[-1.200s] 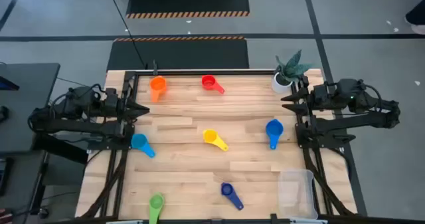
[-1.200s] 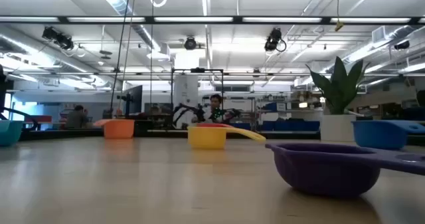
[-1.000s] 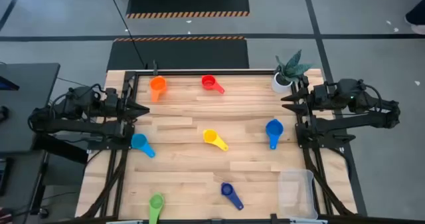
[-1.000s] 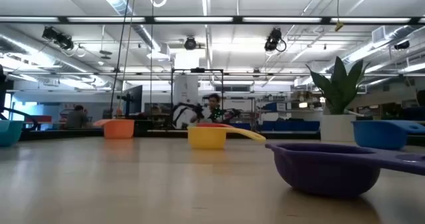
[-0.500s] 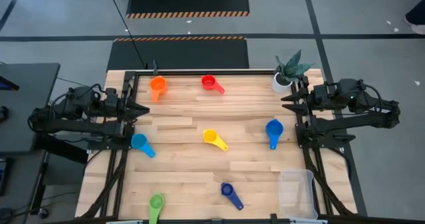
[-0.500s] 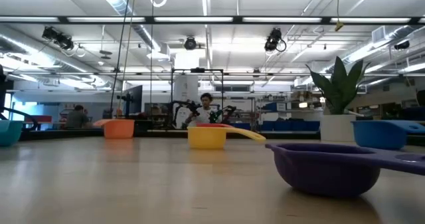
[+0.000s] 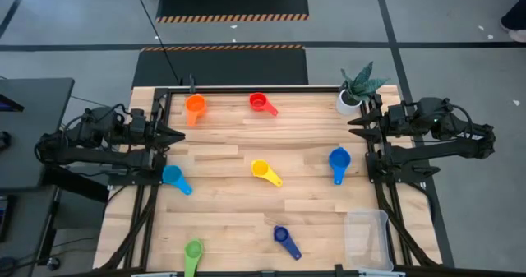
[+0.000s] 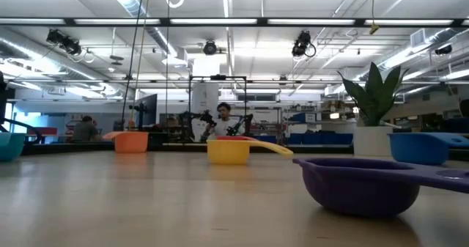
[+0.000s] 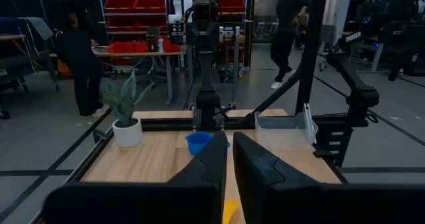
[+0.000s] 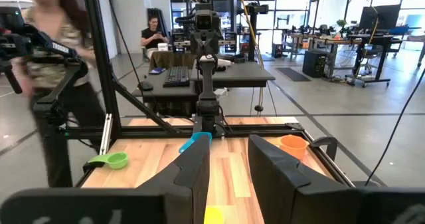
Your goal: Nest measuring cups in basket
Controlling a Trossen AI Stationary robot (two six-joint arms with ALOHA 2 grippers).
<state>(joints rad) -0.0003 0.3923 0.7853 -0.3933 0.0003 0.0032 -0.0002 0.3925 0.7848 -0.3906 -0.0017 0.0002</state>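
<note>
High view: seven measuring cups lie scattered on the bench [image 7: 222, 158] — orange [image 7: 195, 106], red [image 7: 260, 103], yellow [image 7: 263, 171], blue [image 7: 339, 161], light blue [image 7: 173, 177], green [image 7: 193, 252] and a small dark blue [image 7: 283, 237]. The basket [image 7: 366, 237] sits at the near right corner. Left pincer [image 7: 176, 135] and right pincer [image 7: 355, 122] wait at opposite edges, both narrowly parted, holding nothing.

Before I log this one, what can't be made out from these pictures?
- Green cup: handle cut off by the high view's bottom edge.
- Basket: absent from the low view; clear walls make its contents hard to tell from above.
- Red cup: in the low view, mostly hidden behind the yellow cup.
</note>
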